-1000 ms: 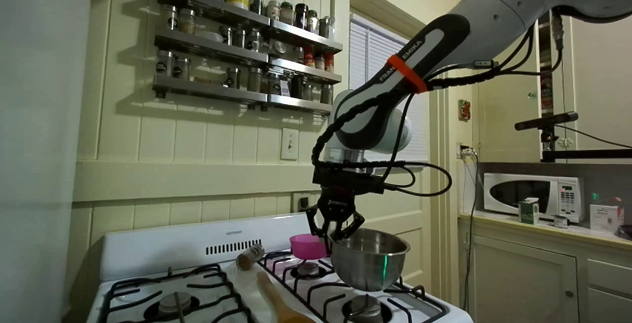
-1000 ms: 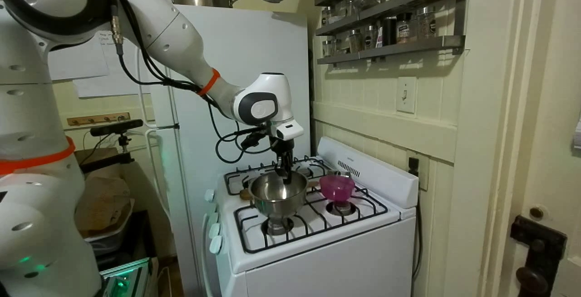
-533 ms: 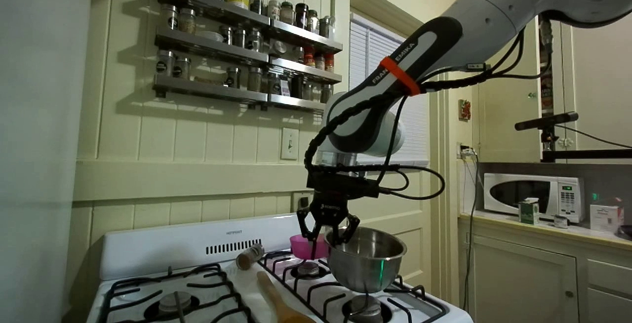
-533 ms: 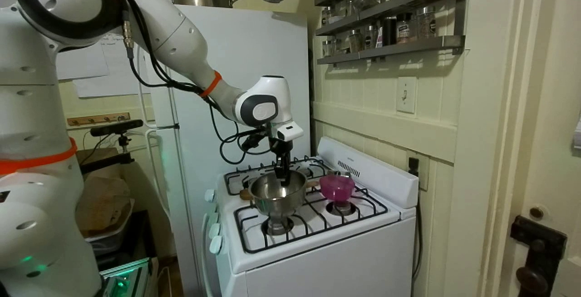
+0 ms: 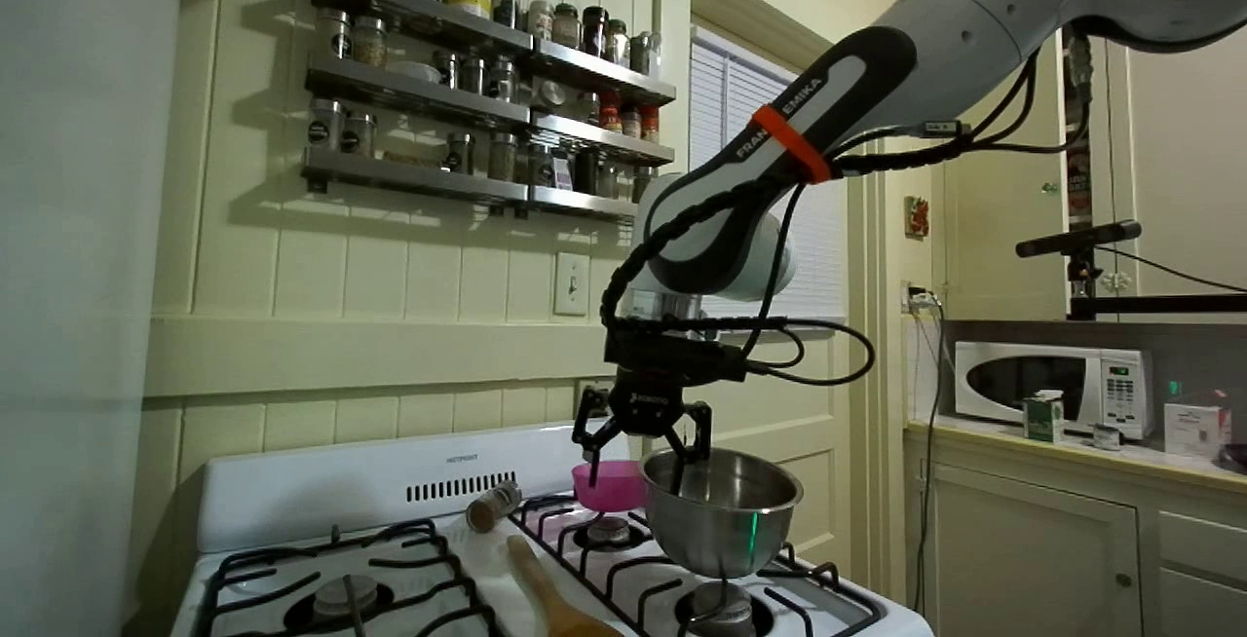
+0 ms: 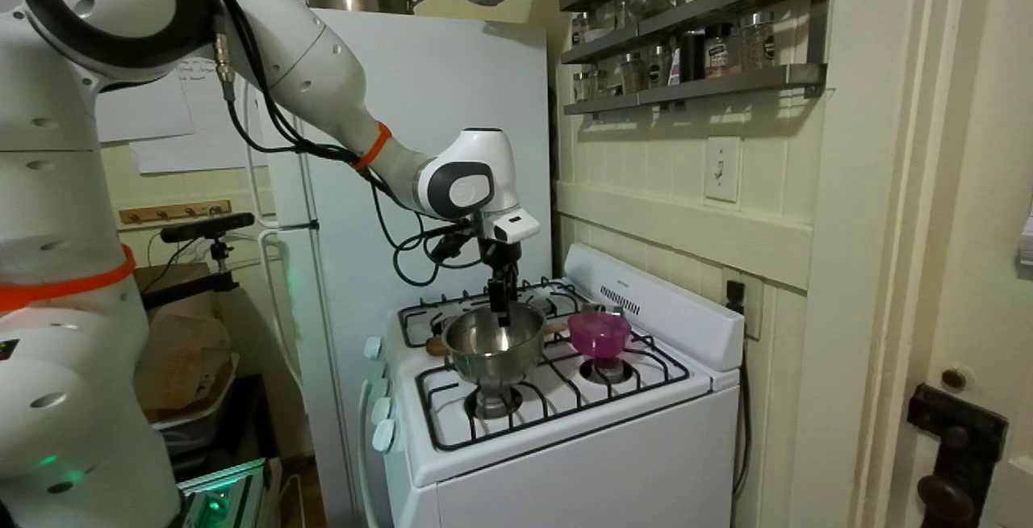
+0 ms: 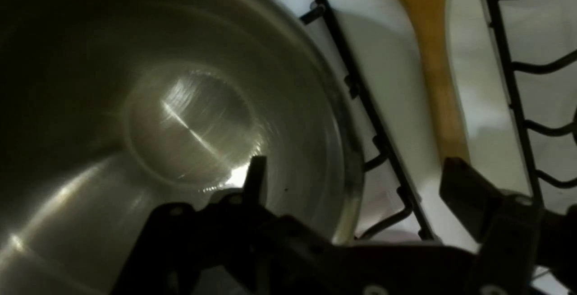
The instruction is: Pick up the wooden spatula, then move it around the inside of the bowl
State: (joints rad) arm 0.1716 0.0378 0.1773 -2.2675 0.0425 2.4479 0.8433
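Left of the bowl (image 5: 701,532) in an exterior view | wooden spatula (image 5: 544,586) | probably light, stiff, smooth | best gripped across its handle (image 7: 450,128) | pincer (image 5: 635,484) wide, holding nothing

Showing cream panelled walls (image 5: 390,355); bearing tiered metal shelves (image 5: 419,93) of jars (image 5: 370,41); displaying white window blinds (image 5: 726,101); keeping white microwave (image 5: 1052,386) on counter (image 5: 974,434) over cream cupboards (image 5: 1033,530); including white refrigerator (image 6: 460,84).

Spatula (image 7: 436,69) beside bowl (image 5: 721,535) on stove (image 6: 597,463)
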